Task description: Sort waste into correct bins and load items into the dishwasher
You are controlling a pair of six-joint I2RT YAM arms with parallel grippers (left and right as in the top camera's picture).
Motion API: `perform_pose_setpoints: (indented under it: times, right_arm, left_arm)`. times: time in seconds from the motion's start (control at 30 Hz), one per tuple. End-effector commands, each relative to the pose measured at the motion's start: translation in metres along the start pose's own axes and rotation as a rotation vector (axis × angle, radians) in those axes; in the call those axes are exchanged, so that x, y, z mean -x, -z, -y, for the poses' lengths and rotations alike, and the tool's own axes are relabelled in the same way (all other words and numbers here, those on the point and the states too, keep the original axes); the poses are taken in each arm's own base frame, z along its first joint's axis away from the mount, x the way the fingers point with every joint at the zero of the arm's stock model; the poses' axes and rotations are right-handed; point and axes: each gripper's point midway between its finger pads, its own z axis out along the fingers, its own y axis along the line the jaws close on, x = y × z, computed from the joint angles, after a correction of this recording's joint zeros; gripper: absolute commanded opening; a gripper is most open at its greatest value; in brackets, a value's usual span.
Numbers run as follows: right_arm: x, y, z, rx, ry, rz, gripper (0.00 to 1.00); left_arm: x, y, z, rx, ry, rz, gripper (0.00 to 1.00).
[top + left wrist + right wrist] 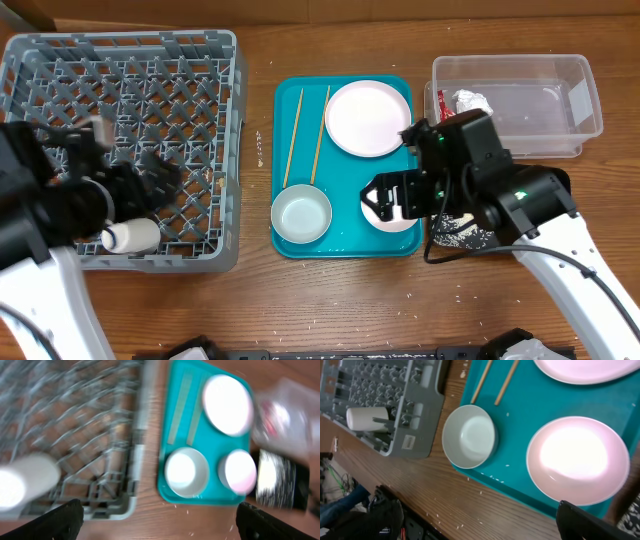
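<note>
Overhead, we see the cup (131, 236) lying at the rack's (120, 45) six o'clock edge. Left wrist: our left hand (159, 512) gapes wide apart, cup at nine o'clock. Right wrist: right hand (479, 510) likewise apart over the white bowl (577, 460); the rack's tag (409, 441) is unreadable.

No legible text anywhere; pale tag (409, 441) on dish rack (427, 420) unreadable

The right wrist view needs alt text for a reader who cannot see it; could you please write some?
A teal tray on a wooden table holds a white bowl, a smaller grey bowl, two chopsticks and the edge of a plate. At left, a white cup lies on its side in a grey rack.
</note>
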Motion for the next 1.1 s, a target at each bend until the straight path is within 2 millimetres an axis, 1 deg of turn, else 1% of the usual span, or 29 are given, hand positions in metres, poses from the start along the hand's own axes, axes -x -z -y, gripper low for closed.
perform_pose_setpoints:
  times: [0.0,0.07,0.2,0.27,0.37,0.47,0.67,0.73,0.8,0.87,0.9,0.93,1.0,1.07]
  right_arm:
    - [0.006,0.002,-0.013,0.01,0.067,0.036,1.0]
    - [0.007,0.002,-0.014,0.013,0.068,0.042,1.0]
    - [0.007,0.002,-0.014,0.013,0.068,0.041,1.0]
    - [0.007,0.002,-0.014,0.014,0.068,0.041,1.0]
    - [0.006,0.002,-0.014,0.013,0.066,0.037,1.0]
    - [0.001,0.002,-0.017,0.037,0.06,0.014,1.0]
    - [0.001,0.002,-0.017,0.036,0.06,0.015,1.0]
    - [-0.004,0.002,-0.015,0.031,0.051,-0.006,0.99]
    - [-0.006,0.007,-0.01,0.012,0.038,-0.011,1.0]
    - [-0.006,0.016,-0.009,0.009,0.073,0.01,1.0]
    - [-0.002,0.026,-0.011,0.011,0.128,0.054,0.99]
    - [0.006,0.04,-0.015,0.01,0.214,0.126,1.0]
    - [0.015,0.06,-0.018,-0.023,0.316,0.231,1.0]
    - [0.026,0.089,-0.014,-0.108,0.393,0.383,0.99]
  left_arm:
    - [-0.017,0.032,0.051,-0.081,-0.324,0.098,0.99]
    - [-0.026,0.042,0.061,-0.08,-0.386,0.128,1.0]
    - [-0.038,0.061,0.065,-0.038,-0.443,0.193,1.0]
    - [-0.04,0.065,0.066,-0.038,-0.45,0.21,1.0]
    - [-0.041,0.066,0.067,-0.037,-0.45,0.212,1.0]
    - [-0.042,0.066,0.066,-0.037,-0.45,0.209,1.0]
    - [-0.041,0.065,0.066,-0.038,-0.447,0.205,1.0]
    - [-0.041,0.065,0.066,-0.037,-0.447,0.205,1.0]
    - [-0.041,0.065,0.066,-0.037,-0.448,0.205,1.0]
    - [-0.041,0.065,0.066,-0.037,-0.447,0.205,1.0]
    - [-0.041,0.064,0.066,-0.037,-0.447,0.204,1.0]
    - [-0.041,0.064,0.066,-0.037,-0.447,0.204,1.0]
    - [-0.041,0.064,0.066,-0.037,-0.446,0.203,1.0]
    - [-0.041,0.064,0.066,-0.037,-0.446,0.203,1.0]
